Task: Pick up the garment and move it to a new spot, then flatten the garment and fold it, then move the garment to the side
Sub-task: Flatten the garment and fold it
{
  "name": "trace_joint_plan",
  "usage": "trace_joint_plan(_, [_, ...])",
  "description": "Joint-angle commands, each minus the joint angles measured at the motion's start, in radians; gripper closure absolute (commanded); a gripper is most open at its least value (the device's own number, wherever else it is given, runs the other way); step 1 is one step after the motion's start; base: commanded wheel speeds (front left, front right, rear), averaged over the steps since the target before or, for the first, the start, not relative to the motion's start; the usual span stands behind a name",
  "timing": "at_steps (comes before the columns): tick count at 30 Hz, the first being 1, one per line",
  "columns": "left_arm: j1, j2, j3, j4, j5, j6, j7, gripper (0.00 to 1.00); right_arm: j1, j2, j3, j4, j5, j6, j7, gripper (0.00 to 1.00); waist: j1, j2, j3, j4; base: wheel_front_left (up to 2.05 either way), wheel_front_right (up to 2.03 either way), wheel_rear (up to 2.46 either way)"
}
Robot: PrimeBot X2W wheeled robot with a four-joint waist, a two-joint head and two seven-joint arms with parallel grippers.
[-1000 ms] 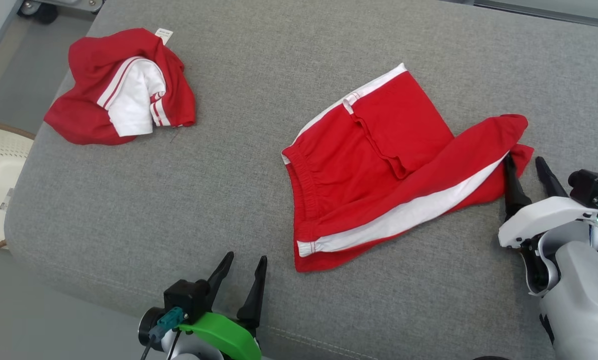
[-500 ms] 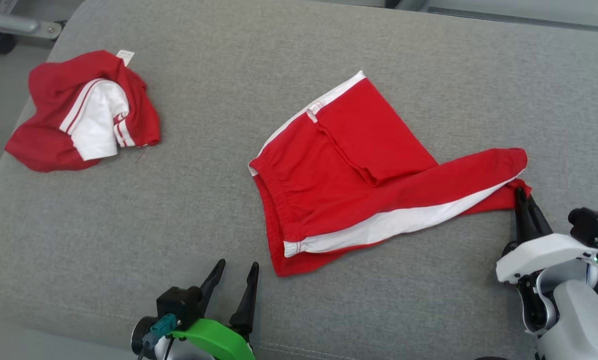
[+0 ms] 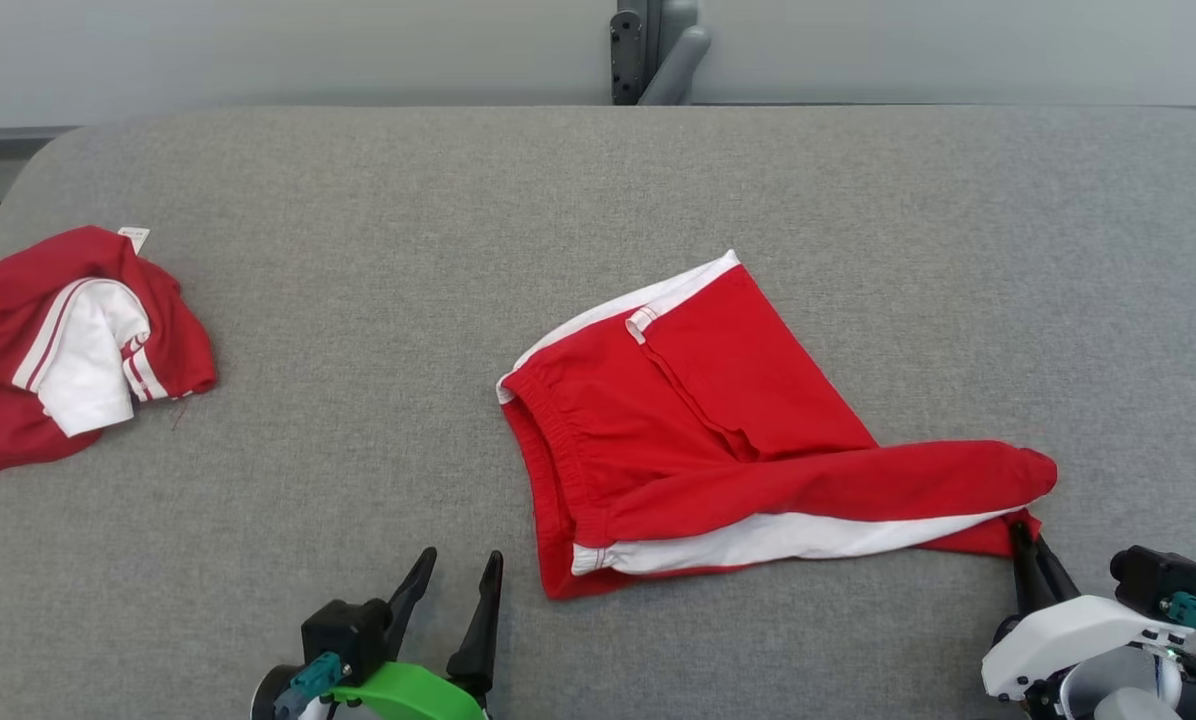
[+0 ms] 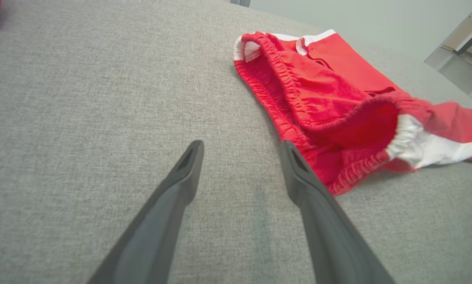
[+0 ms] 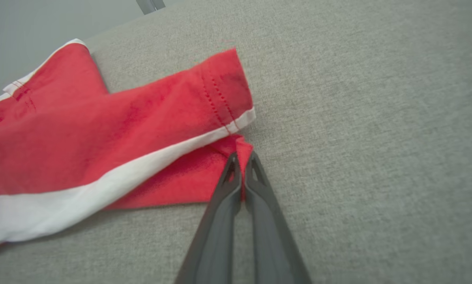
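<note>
The garment [image 3: 718,440] is a pair of red shorts with white side stripes, lying rumpled on the grey padded surface [image 3: 458,200]. One leg stretches out to the right. My right gripper [image 3: 1026,540] is shut on the lower corner of that leg's hem; in the right wrist view the two fingers pinch the red cloth [image 5: 102,134] at their tips [image 5: 242,159]. My left gripper [image 3: 453,575] stands open at the near edge, just left of the waistband, with nothing between its fingers. The left wrist view shows the elastic waistband [image 4: 299,98] beside its right finger [image 4: 299,169].
A second red and white garment [image 3: 68,350] lies bunched at the far left of the surface. A grey metal post [image 3: 648,50] rises behind the far edge. Bare grey surface lies between the two garments and to the right of the shorts.
My right gripper has shut on the hem corner of the shorts' leg. The head camera has tilted up, so the whole scene sits lower in the picture. The left gripper has stayed open.
</note>
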Motion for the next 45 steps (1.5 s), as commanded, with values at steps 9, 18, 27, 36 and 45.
trace_joint_plan(9, [0.016, 0.004, 0.022, -0.027, 0.019, -0.003, 0.0, 0.0, 0.025, -0.003, -0.01, -0.116, -0.059, -0.002, -0.003, 0.0, 0.0, -0.0001, -0.029, -0.015, 0.0, 0.0, 0.0])
trace_joint_plan(18, [-0.012, 0.005, -0.104, -0.141, -0.059, -0.003, 0.0, 0.0, 0.038, 0.014, -0.008, -0.181, -0.098, -0.002, -0.003, 0.0, 0.0, -0.0001, -0.033, -0.016, 0.0, 0.0, 0.0])
trace_joint_plan(27, [-0.073, 0.063, -0.277, -0.083, -0.224, -0.003, 0.0, 0.0, 0.016, 0.021, 0.014, -0.169, -0.102, -0.002, -0.003, 0.0, 0.0, -0.0001, -0.023, -0.026, 0.0, 0.0, 0.0])
trace_joint_plan(36, [-0.112, 0.059, -0.311, -0.049, -0.282, -0.003, 0.0, 0.0, 0.0, 0.016, 0.019, -0.179, -0.099, -0.002, -0.003, 0.0, 0.0, -0.0001, -0.003, -0.05, 0.0, 0.0, 0.0])
trace_joint_plan(45, [-0.148, 0.062, -0.275, -0.036, -0.286, -0.003, 0.0, 1.0, -0.017, 0.023, 0.016, -0.194, -0.102, -0.002, -0.003, 0.0, 0.0, -0.0001, 0.03, -0.068, 0.0, 0.0, 0.0])
